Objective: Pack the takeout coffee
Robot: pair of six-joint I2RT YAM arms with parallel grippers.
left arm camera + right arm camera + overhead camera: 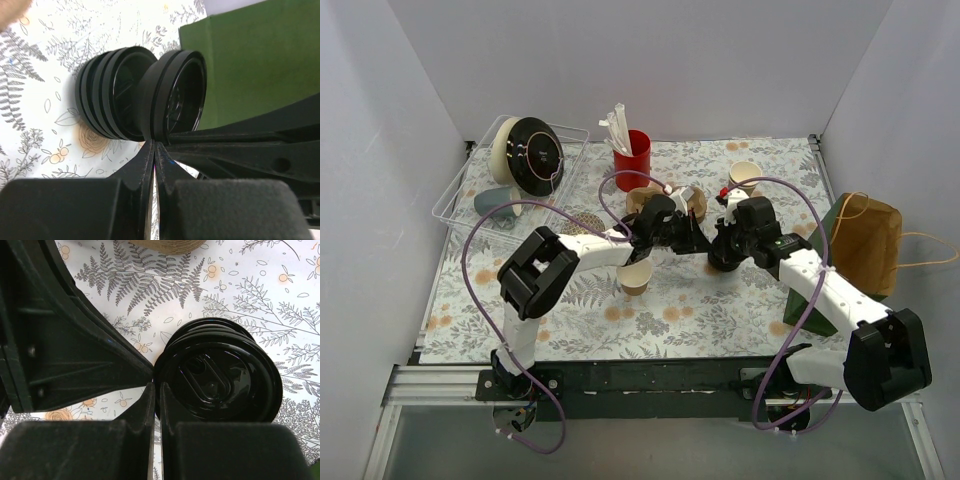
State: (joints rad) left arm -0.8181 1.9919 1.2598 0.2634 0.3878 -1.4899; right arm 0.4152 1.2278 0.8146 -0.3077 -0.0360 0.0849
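Left gripper [154, 144] closed tight on rim of lid [172, 100], which is tilted off the stack [100, 95]. Right gripper [156, 386] pinched on a lid rim; cannot tell whether it is the same lid. Cup [636, 278] upright, lidless, near left gripper.

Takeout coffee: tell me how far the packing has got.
Nothing is packed: the brown cup stands open on the table, lidless. In hand: the left pincer pinches one black lid tilted off the lid stack, whose edge the right pincer grips. Still to do: lid the cup, then probably bag it in the paper bag.
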